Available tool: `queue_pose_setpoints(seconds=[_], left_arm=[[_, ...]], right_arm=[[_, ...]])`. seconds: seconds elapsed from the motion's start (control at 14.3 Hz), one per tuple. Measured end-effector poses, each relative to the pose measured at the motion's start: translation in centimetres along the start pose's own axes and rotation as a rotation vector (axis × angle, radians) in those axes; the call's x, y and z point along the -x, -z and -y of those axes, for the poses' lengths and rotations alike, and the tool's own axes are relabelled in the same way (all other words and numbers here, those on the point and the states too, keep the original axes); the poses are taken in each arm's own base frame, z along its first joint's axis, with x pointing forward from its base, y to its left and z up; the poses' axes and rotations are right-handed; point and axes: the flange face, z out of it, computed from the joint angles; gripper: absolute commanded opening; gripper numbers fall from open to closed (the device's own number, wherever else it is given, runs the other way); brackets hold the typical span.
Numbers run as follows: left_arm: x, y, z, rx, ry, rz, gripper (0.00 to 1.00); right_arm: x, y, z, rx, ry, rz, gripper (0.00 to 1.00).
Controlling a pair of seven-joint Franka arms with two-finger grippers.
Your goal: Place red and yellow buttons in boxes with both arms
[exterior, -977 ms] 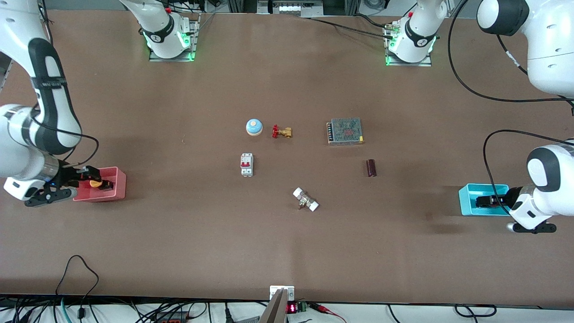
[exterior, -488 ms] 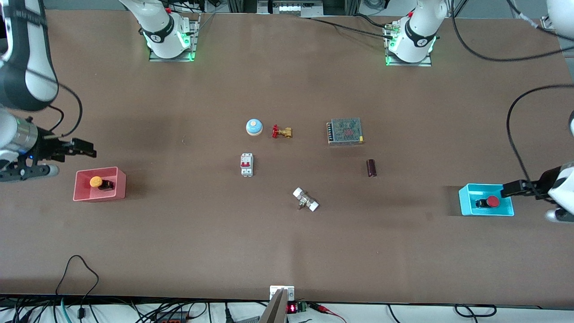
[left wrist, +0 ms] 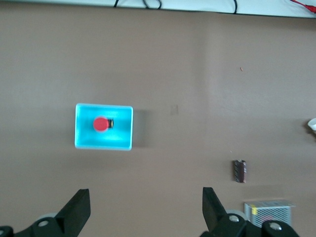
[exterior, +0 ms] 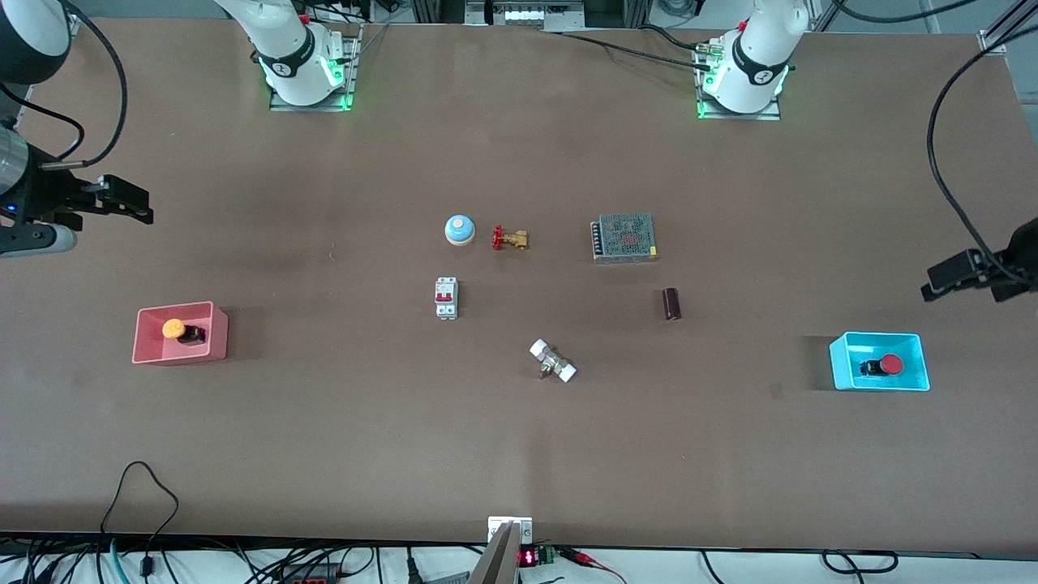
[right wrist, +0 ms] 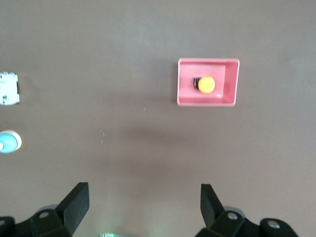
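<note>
The yellow button (exterior: 173,328) lies in the pink-red box (exterior: 180,355) at the right arm's end of the table; both also show in the right wrist view, button (right wrist: 206,84) and box (right wrist: 232,81). The red button (exterior: 891,364) lies in the cyan-blue box (exterior: 843,361) at the left arm's end; both show in the left wrist view, button (left wrist: 100,124) and box (left wrist: 123,133). My right gripper (exterior: 130,203) is open and empty, high over bare table (right wrist: 143,202). My left gripper (exterior: 949,276) is open and empty, high over bare table (left wrist: 146,207).
In the middle of the table lie a blue-and-white bell (exterior: 459,229), a red-handled brass valve (exterior: 509,238), a white breaker (exterior: 446,298), a white fitting (exterior: 553,361), a dark cylinder (exterior: 671,303) and a meshed power supply (exterior: 623,236).
Both grippers have let go of the buttons in the boxes, opened, and risen up and away toward the robots' bases. The buttons stay in the boxes.
</note>
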Motion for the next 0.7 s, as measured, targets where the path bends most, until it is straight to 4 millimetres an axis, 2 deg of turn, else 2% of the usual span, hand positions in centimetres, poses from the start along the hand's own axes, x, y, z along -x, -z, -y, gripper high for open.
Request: queue_pose_setpoints(seconds=[0.14,0.35,0.49,0.7], left_arm=[[1.4,1.6,-0.3,0.001,0.03,0.02,1.0],[2.8,3.5,-1.9,0.006,0.008,0.019,1.0],[3.5,4.1,-2.7,0.008,-0.005,0.028,1.0],[3.6,4.0,-2.9,0.007,-0.008,0.04,1.0]], right_arm=[[0.3,0.6,0.3,0.001,0.001,-0.003,1.0],[0.8,0.6,0.6,0.005,-0.008,-0.02,1.0],[1.1,0.7,1.1,0.006,-0.044,-0.022,1.0],[1.1,0.7,1.4,0.007,-0.056,-0.029,1.0]])
